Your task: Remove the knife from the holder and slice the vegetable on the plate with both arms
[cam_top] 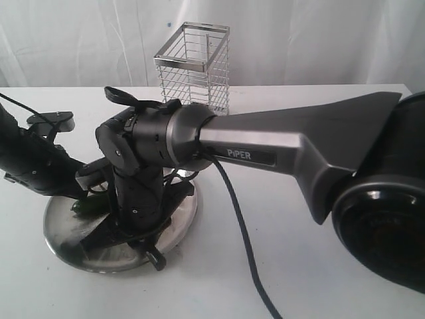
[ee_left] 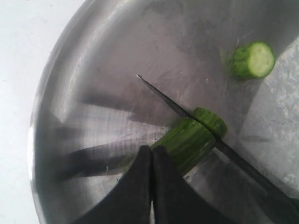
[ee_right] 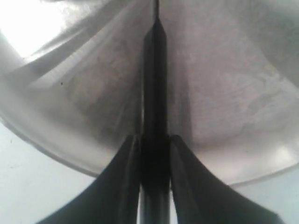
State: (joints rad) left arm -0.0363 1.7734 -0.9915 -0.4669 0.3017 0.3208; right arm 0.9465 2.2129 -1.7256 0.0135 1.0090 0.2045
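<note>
The plate (ee_left: 93, 56) fills the left wrist view. On it lies the vegetable (ee_left: 187, 140), dark green, with the knife (ee_left: 163, 99) set across it near its end; a thin slice (ee_left: 212, 120) stands just past the blade. A cut piece (ee_left: 253, 59) lies apart, pale face showing. My left gripper (ee_left: 152, 150) is shut, its tips together and resting against the vegetable's other end. My right gripper (ee_right: 154, 140) is shut on the knife (ee_right: 154, 88) by its black handle, blade pointing out over the plate (ee_right: 229, 93). In the exterior view both arms meet over the plate (cam_top: 187, 211).
The wire holder (cam_top: 194, 66) stands at the back of the white table, behind the plate, with nothing showing in it. The right arm's long link (cam_top: 292, 149) crosses the middle, and its cable (cam_top: 242, 239) trails over the table to the front.
</note>
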